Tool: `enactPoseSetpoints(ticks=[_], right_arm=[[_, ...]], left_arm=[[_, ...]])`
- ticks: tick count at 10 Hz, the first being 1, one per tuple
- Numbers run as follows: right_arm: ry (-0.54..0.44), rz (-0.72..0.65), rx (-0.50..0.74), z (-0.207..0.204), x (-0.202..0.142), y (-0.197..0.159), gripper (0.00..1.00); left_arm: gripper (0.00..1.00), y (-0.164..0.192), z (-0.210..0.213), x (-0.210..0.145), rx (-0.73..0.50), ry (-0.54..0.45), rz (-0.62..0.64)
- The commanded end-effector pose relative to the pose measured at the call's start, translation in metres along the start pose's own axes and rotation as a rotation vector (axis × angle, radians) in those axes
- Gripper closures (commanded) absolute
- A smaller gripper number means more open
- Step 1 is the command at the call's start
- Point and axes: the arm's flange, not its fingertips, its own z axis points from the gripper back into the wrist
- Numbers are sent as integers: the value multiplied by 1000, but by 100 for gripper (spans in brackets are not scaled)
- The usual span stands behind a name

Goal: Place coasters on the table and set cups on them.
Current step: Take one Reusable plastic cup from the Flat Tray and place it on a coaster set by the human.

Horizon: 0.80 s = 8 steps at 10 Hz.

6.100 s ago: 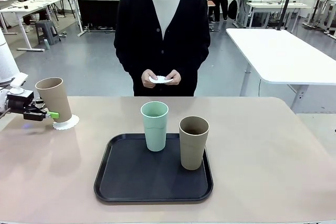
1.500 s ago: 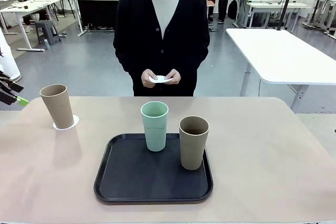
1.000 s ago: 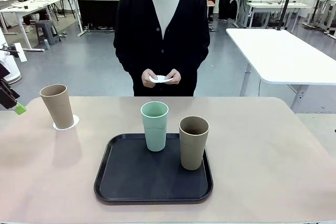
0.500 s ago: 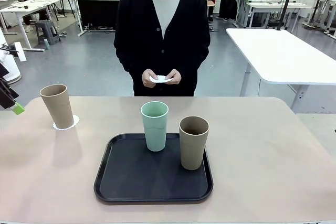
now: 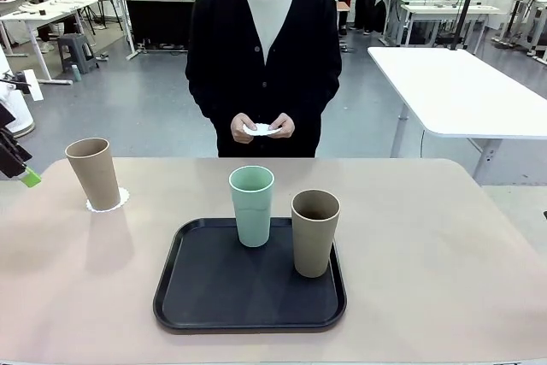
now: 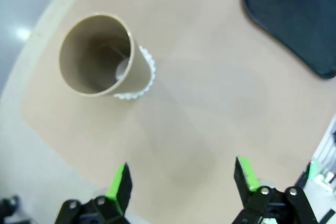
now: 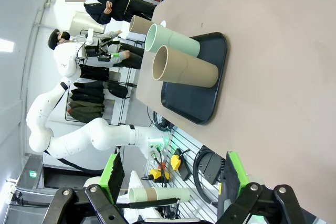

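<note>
A tan-brown cup stands upright on a white lacy coaster at the table's far left. My left gripper hangs open at the left edge, apart from that cup. In the left wrist view the same cup and coaster lie beyond my open left gripper. A mint green cup and a second tan cup stand on the black tray. The person holds white coasters in both hands. My right gripper is open off the table's side, with the tray's cups far ahead.
The person stands at the far edge, hands held above the table. The black tray sits in the middle toward my side. Bare tabletop lies to the right of the tray and between the tray and the left cup. A white table stands behind on the right.
The left gripper has let go of the tan cup on its coaster and drawn back up to the left edge. Over the last second nothing has moved.
</note>
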Motion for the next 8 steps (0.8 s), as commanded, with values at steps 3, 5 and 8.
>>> enactPoseSetpoints(ticks=[3,5,8], right_arm=[[-7,8,9,0,1,0,0],[-7,8,9,0,1,0,0],[-7,8,9,0,1,0,0]], left_arm=[[0,-65,11,-19,-41,-198,379],[0,-82,16,-42,-84,-117,496],[0,-41,31,-98,-497,-227,613]])
